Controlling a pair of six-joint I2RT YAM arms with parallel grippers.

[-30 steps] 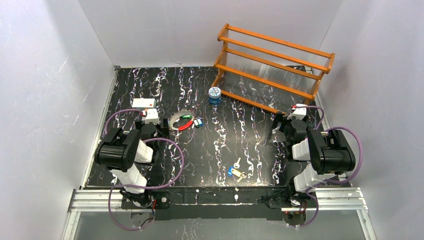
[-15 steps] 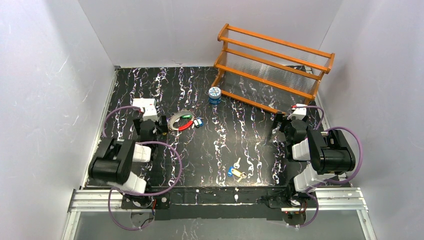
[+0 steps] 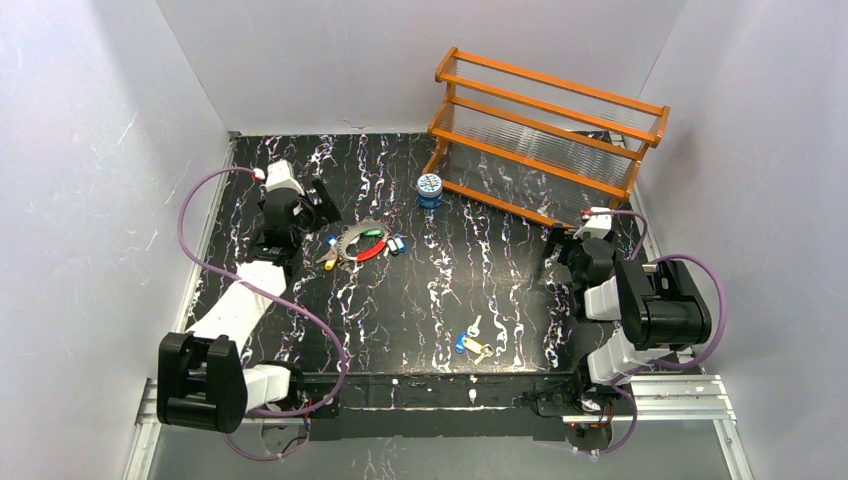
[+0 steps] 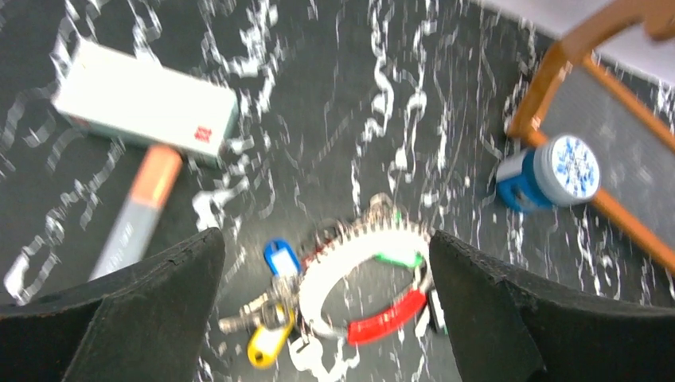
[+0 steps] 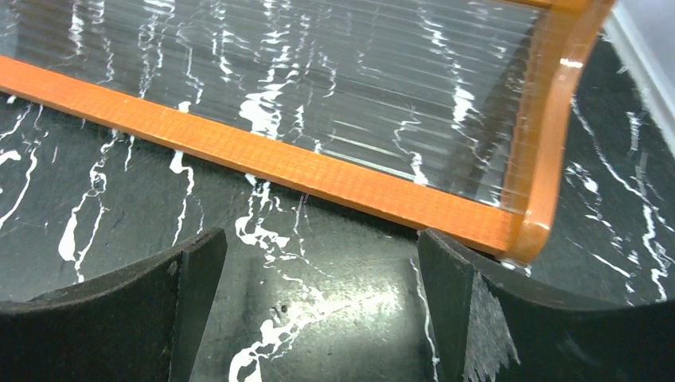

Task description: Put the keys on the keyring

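Starting at the left gripper (image 4: 325, 239): spread wide, holding nothing, poised over the keyring (image 4: 314, 282) without touching it. Lying flat on the table (image 3: 430, 290), this keyring, in the far left part. Against its right arc, a red key (image 4: 386, 322) and a green key (image 4: 398, 259). Just beside its left arc, a blue key (image 4: 280, 256), a yellow key (image 4: 267, 344) and plain silver keys (image 4: 243, 321). Threaded on it or only resting against it: cannot tell, the view being blurred. Well apart from the keyring, toward the near edge and to the right, a second bunch of keys (image 3: 472, 343) with blue and gold heads. Far to the right of the keyring, the right gripper (image 5: 320, 239), also spread wide and empty, low over the table.

Black with white veins like marble, this table, and closed in by plain white walls (image 3: 100, 150). Beyond the keyring to the left, a closed white box (image 4: 143, 107), and nearer the keyring an orange-and-grey stick (image 4: 135, 215). Beyond the keyring to the right, a small round blue-and-white tin (image 4: 557, 171), lid on, contents hidden. Further right of the keyring, an orange rack (image 3: 545, 130) with clear ribbed shelves.
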